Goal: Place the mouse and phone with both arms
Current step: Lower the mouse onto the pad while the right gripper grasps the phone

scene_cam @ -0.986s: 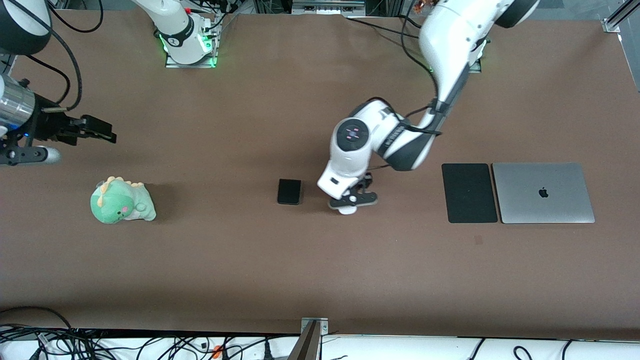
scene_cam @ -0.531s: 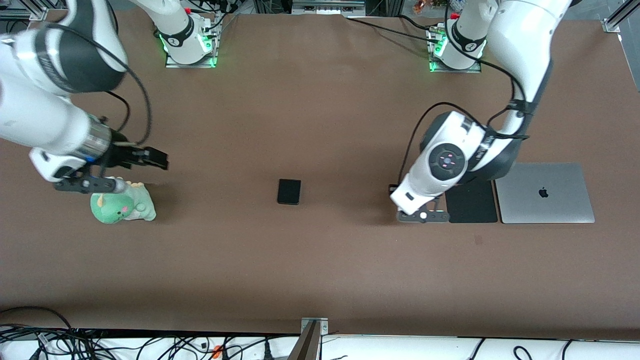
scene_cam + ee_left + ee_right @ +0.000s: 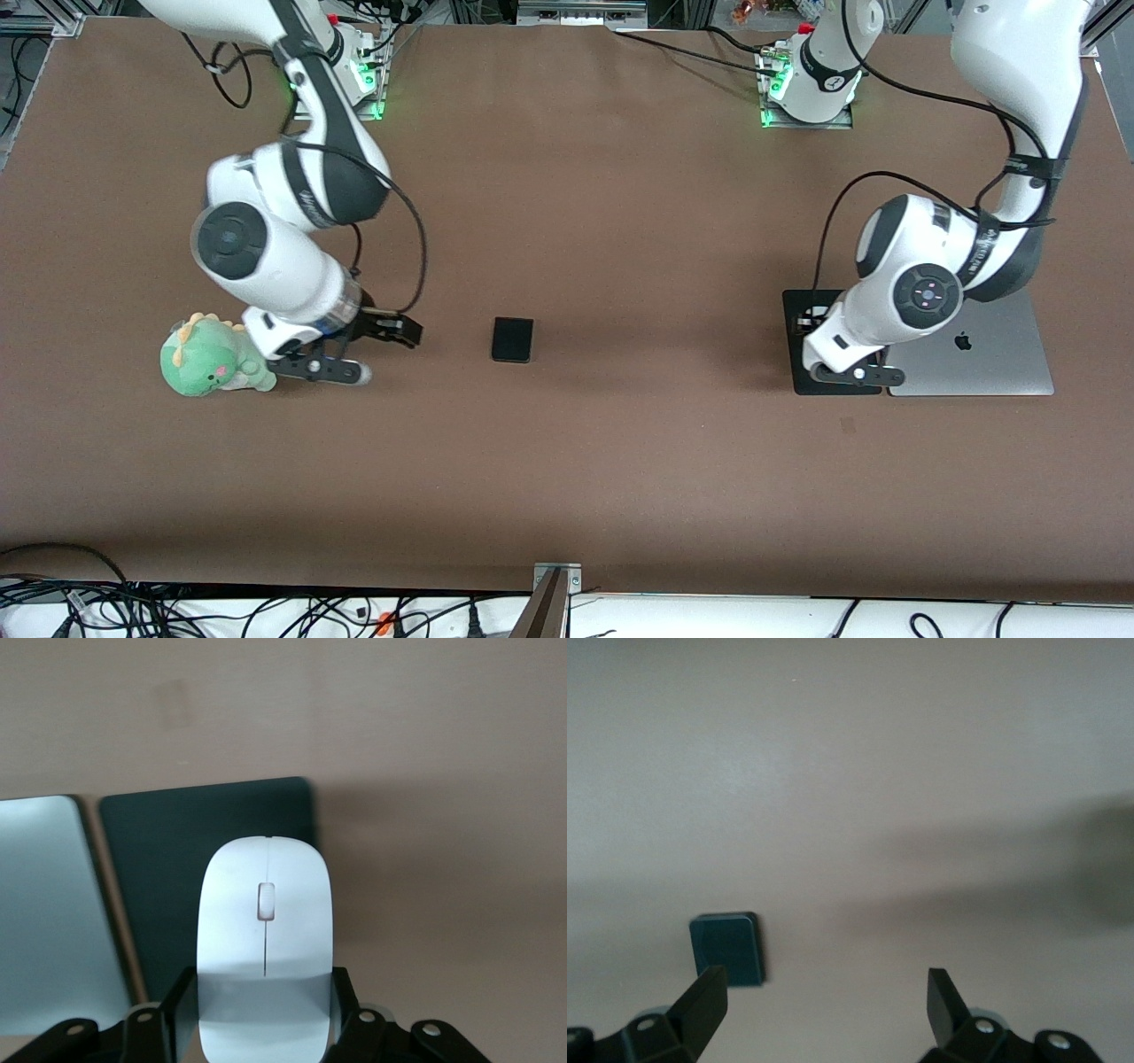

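My left gripper point(image 3: 264, 1010) clamps the mouse point(image 3: 265, 935) over the pad point(image 3: 819, 310); my right gripper point(image 3: 824, 997), jaws apart, hovers beside the phone point(image 3: 513, 339).

A green dinosaur plush point(image 3: 213, 356) sits well apart from the closed silver laptop point(image 3: 974, 354) (black mouse pad point(image 3: 819, 310) alongside).

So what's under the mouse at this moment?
The mouse, held in the left gripper, hangs over the black mouse pad, beside the laptop. It does not touch the pad.
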Motion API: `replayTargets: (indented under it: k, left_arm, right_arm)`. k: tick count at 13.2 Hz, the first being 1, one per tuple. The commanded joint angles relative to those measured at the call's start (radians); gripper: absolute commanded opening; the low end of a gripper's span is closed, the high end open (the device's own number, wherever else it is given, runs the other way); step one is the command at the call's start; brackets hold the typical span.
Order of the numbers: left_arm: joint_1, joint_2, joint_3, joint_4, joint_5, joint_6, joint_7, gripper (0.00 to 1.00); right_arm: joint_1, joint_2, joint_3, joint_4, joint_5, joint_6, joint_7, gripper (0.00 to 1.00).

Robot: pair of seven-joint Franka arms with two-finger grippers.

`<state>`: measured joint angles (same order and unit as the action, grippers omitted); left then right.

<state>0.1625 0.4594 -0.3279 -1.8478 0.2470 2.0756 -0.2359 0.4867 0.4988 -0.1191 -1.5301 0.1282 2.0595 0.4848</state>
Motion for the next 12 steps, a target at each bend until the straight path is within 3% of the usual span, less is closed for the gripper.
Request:
replayTargets:
  k: [1,7,8,9,10,11,12]
  left_arm:
    - [0.069,-0.005,-0.013,-0.112,0.044,0.154,0.007,0.00]
    - [0.107,0.079,-0.013,-0.129,0.043,0.199,-0.019,0.00]
    - [0.107,0.081,-0.013,-0.129,0.043,0.199,-0.017,0.07]
    - [0.107,0.087,-0.013,-0.128,0.043,0.199,-0.017,0.25]
    - [0.107,0.088,-0.013,-0.126,0.043,0.199,-0.016,0.87]
    - [0.110,0.087,-0.011,-0.125,0.043,0.198,-0.017,1.00]
    - [0.111,0.078,-0.013,-0.119,0.043,0.186,-0.019,1.00]
  right_arm:
    - [0.061,0.061,-0.010,-0.018,0.008,0.118,0.082,1.00]
    - [0.183,0.184,-0.017,-0.054,-0.047,0.278,0.267,1.00]
    - [0.202,0.202,-0.019,-0.054,-0.065,0.298,0.306,1.00]
    - [0.216,0.220,-0.019,-0.054,-0.097,0.316,0.342,1.00]
    - [0.226,0.234,-0.019,-0.054,-0.122,0.324,0.363,1.00]
    - [0.239,0.242,-0.019,-0.054,-0.130,0.326,0.380,1.00]
    - [0.253,0.253,-0.019,-0.054,-0.145,0.327,0.382,1.00]
